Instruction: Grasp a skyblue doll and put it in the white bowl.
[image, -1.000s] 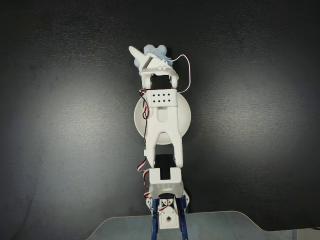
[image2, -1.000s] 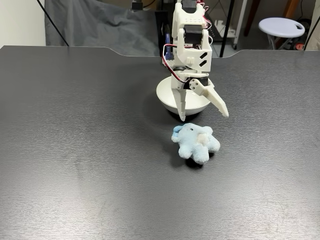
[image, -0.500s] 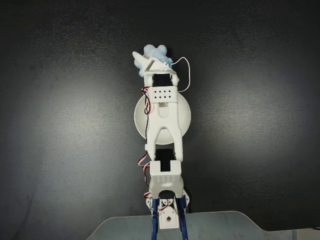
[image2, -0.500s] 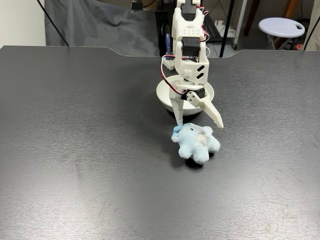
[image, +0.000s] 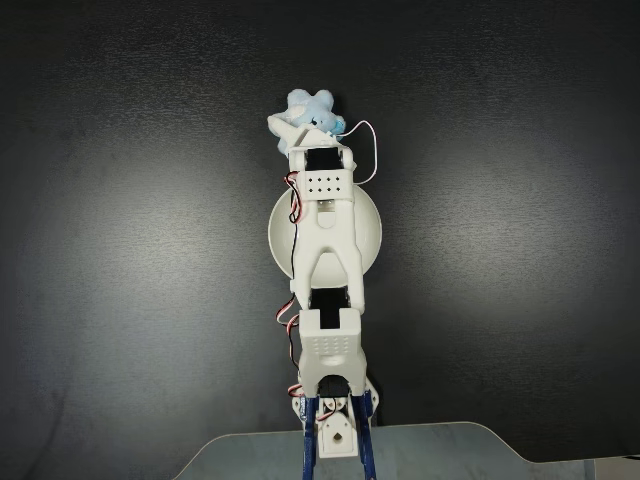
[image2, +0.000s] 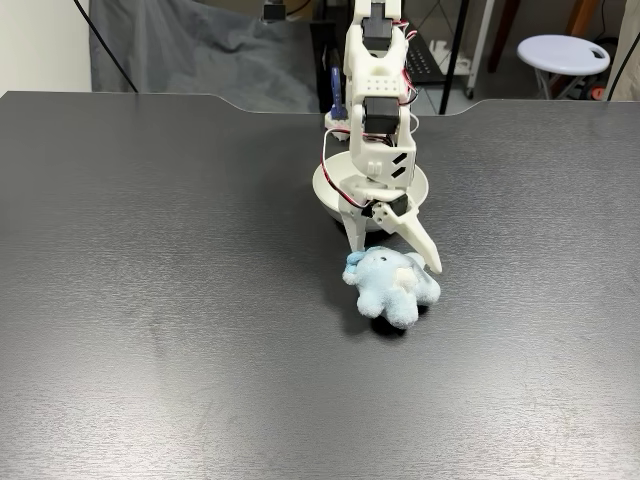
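Observation:
The skyblue doll (image2: 392, 286) lies on the dark table just in front of the white bowl (image2: 330, 187). From above, the doll (image: 310, 108) pokes out past the arm's tip and the white bowl (image: 370, 238) sits under the arm. My gripper (image2: 393, 255) is open and lowered over the doll's back edge, one finger at its left side and the other at its right. The fingertips look level with the plush top; whether they touch it is unclear. From above the gripper (image: 297, 130) is mostly covered by the wrist.
The dark tabletop (image2: 150, 300) stretches wide on both sides of the doll. A grey cloth (image2: 190, 50) and a white stool (image2: 563, 52) stand beyond the table's far edge. The arm's base (image: 335, 430) sits at the table edge.
The gripper has come down and forward from above the bowl's front rim to straddle the doll's back edge. The doll and bowl stayed in place.

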